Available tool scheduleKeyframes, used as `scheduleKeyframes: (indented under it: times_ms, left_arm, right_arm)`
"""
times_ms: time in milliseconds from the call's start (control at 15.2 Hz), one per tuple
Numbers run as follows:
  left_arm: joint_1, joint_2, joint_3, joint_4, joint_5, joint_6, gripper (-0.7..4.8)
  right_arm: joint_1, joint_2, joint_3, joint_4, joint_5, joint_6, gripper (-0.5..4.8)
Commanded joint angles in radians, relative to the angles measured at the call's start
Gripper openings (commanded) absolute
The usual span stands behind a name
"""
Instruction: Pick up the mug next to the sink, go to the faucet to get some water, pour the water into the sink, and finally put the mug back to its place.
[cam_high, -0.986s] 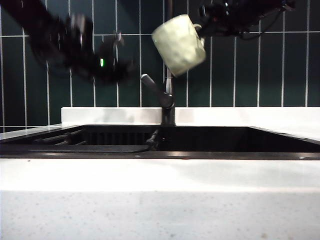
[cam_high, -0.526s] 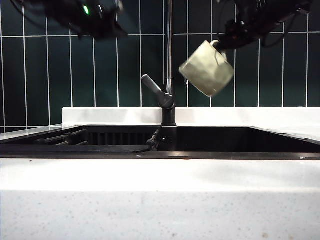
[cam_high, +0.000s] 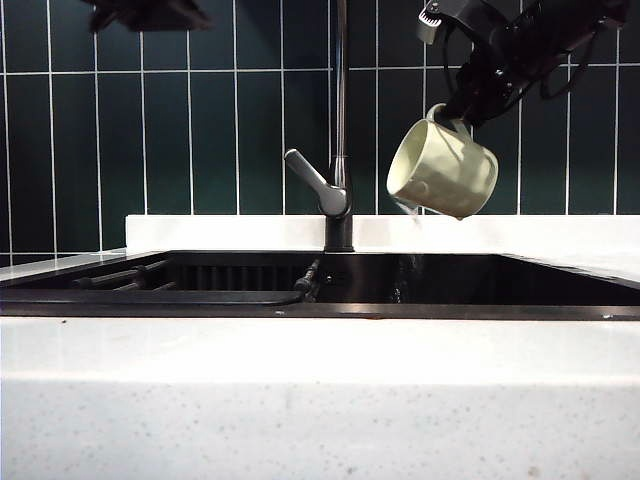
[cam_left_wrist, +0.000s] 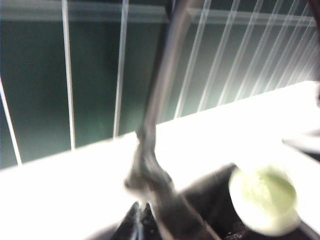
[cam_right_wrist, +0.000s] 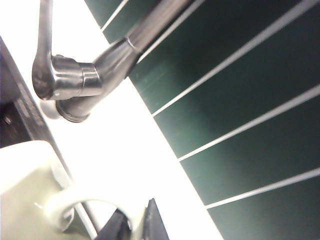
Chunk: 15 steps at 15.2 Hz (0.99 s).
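Below the right gripper (cam_high: 447, 112), whose jaws clench its handle, the mug (cam_high: 441, 170) hangs tilted over the sink (cam_high: 420, 278), beside the faucet (cam_high: 340, 120). High up, the left gripper (cam_left_wrist: 141, 212) is clenched, holding nothing.

No readable text, label, brand or number shows in any view — only plain surfaces.

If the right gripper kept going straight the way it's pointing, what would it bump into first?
The right gripper is shut on the mug by its handle and points nearly level over the sink. Going on, it would probably bump into the ledge or wall behind the sink first; the faucet looks off to one side, though depth is unclear.
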Motion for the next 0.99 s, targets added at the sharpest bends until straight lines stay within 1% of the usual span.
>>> scheduleKeyframes:
  times_ms: [66,197,263,394,526,657,723,789,986]
  left_arm:
    - [-0.002,-0.182,-0.207,0.006,-0.001,-0.003,-0.04]
    - [-0.002,-0.318,-0.371,0.000,-0.021,-0.003,-0.04]
    - [-0.002,-0.372,-0.443,0.000,-0.041,-0.010,-0.04]
    - [-0.002,-0.484,-0.608,0.003,-0.045,-0.062,-0.04]
    - [-0.002,-0.568,-0.736,0.004,-0.053,-0.071,-0.04]
    - [-0.002,-0.627,-0.822,0.011,-0.064,-0.102,-0.04]
    - [-0.002,-0.652,-0.857,0.032,-0.064,-0.116,-0.04]
    - [-0.002,-0.710,-0.925,0.086,-0.065,-0.166,-0.04]
    - [-0.002,-0.827,-0.981,0.094,-0.071,-0.211,-0.04]
  right_arm:
    - [0.003,-0.020,0.012,0.025,0.021,-0.275,-0.01]
    - [0.003,-0.020,0.011,-0.010,0.080,-0.396,-0.01]
    - [0.003,-0.020,0.008,-0.008,0.089,-0.442,-0.01]
    - [0.004,-0.020,0.008,0.000,0.089,-0.539,0.00]
    - [0.015,-0.020,0.008,0.047,0.082,-0.640,0.00]
    - [0.024,-0.014,0.008,0.109,0.070,-0.677,0.00]
    - [0.028,-0.014,0.008,0.116,0.068,-0.695,0.00]
    - [0.045,-0.016,0.007,0.115,0.067,-0.699,0.03]
    - [0.067,-0.034,-0.014,0.111,0.097,-0.691,0.03]
